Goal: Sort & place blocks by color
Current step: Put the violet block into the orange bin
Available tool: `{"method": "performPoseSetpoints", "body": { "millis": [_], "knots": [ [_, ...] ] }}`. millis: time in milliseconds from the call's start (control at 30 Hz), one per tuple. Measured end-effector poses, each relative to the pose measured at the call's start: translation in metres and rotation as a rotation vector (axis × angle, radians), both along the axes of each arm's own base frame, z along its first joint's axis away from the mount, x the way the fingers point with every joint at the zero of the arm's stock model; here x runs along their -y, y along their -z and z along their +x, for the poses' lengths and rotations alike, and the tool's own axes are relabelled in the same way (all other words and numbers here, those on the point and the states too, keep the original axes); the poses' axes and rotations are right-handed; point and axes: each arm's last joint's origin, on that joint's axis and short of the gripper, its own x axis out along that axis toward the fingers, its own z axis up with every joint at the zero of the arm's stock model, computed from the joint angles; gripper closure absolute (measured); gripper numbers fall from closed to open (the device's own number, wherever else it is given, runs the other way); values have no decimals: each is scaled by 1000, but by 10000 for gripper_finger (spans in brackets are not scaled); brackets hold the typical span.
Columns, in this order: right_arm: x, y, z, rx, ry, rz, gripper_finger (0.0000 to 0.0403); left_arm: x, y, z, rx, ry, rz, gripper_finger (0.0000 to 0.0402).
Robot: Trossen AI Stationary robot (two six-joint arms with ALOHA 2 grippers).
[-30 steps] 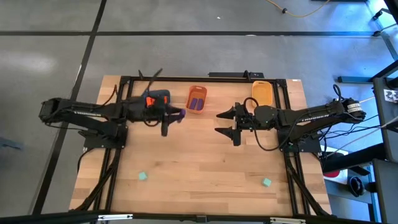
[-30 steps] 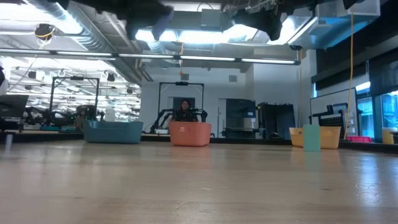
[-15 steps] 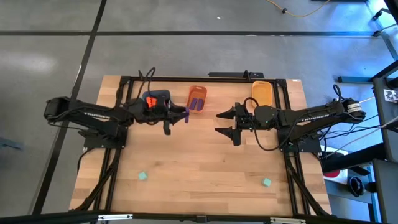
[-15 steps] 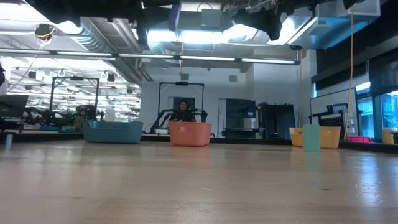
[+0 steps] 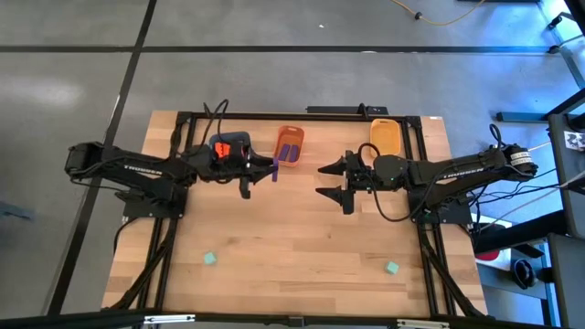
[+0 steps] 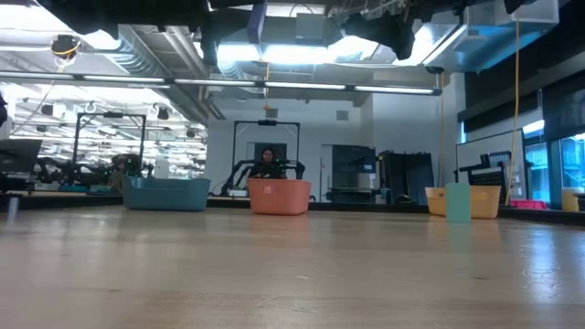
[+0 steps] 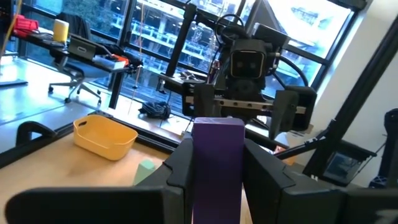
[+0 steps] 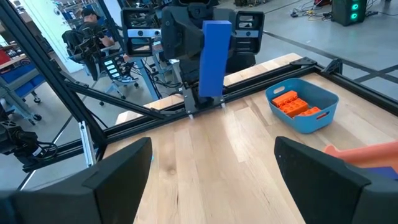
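A: So, high view first. Left gripper (image 5: 260,173) is raised above the table (image 5: 302,247), clamped on a purple brick (image 5: 273,170), just beside the orange tray (image 5: 290,146). Right gripper (image 5: 335,184) waits mid-table with its fingers spread, holding nothing

B: Step in hand?

A: My read: carrying purple to the orange tray. Next move calls for shifting the brick over the tray, lowering, then releasing. Count here: three trays, namely the blue tray (image 5: 230,145), orange and the yellow tray (image 5: 386,137); two green cubes, one near the front left (image 5: 210,259), one near the front right (image 5: 392,268); purple bricks already in the orange tray, number unclear; orange bricks (image 5: 220,149) in the blue tray

B: Low view?

A: Three trays along the far edge; one green cube (image 6: 457,203) stands before the yellow one. Arms only partly seen overhead

B: Left wrist?

A: Purple brick (image 7: 216,165) upright between the fingers (image 7: 176,163), touching both. Yellow tray (image 7: 105,137) and one green cube (image 7: 145,169) beyond

B: Right wrist?

A: Own fingers (image 8: 118,171) wide apart. Blue tray (image 8: 303,104) holds orange bricks (image 8: 295,104), about three, hard to separate
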Motion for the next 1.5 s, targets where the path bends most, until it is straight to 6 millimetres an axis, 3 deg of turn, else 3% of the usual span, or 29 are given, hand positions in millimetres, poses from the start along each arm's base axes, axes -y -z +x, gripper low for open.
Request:
{"method": "performPoseSetpoints", "body": {
  "millis": [467, 1500],
  "knots": [
    [0, 0, 0, -1, 0, 4, 62, 13, -1, 0, 1, 54, 1, 314],
    [0, 0, 0, 1, 4, 34, 62, 13, -2, -1, 7, 66, 3, 314]
  ]
}}
